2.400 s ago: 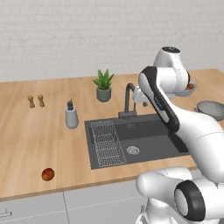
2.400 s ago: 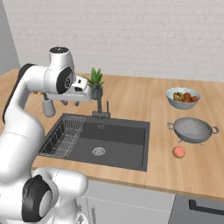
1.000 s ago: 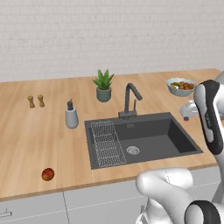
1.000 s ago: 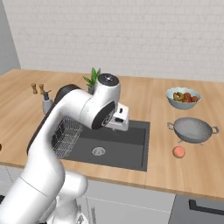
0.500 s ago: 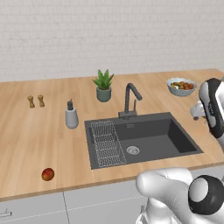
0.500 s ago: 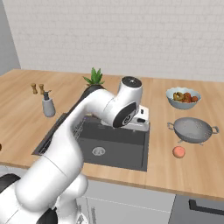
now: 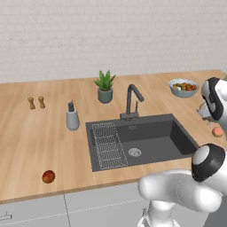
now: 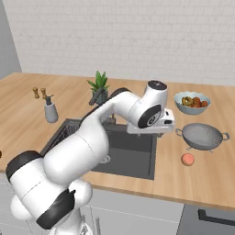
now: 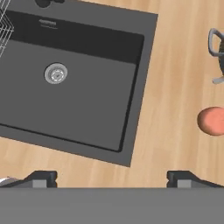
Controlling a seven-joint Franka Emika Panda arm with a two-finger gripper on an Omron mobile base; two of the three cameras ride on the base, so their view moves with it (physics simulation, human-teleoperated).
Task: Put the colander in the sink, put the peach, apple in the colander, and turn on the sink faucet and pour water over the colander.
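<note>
Half of the colander at most is visible in the hand view, cut off by the right edge so that just one looped grey handle and a sliver of rim show. In the right base view the colander is whole: a round grey metal bowl dotted with holes, two small handles, sitting on the wooden counter at centre right, below the pale fruit bowl. The left base view hides it almost wholly behind the arm at the right edge.

The peach, pinkish-orange, lies on the counter just below the colander, apart from it; it is clipped by the right edge in the hand view and partly tucked behind the arm in the left base view. The apple sits far off at lower left, dark red.

The gripper hangs over the sink's right rim, its dark fingertips spread wide, nothing between them. The sink is dark grey, with a silver drain, a wire rack at its left, and the faucet behind it.
</note>
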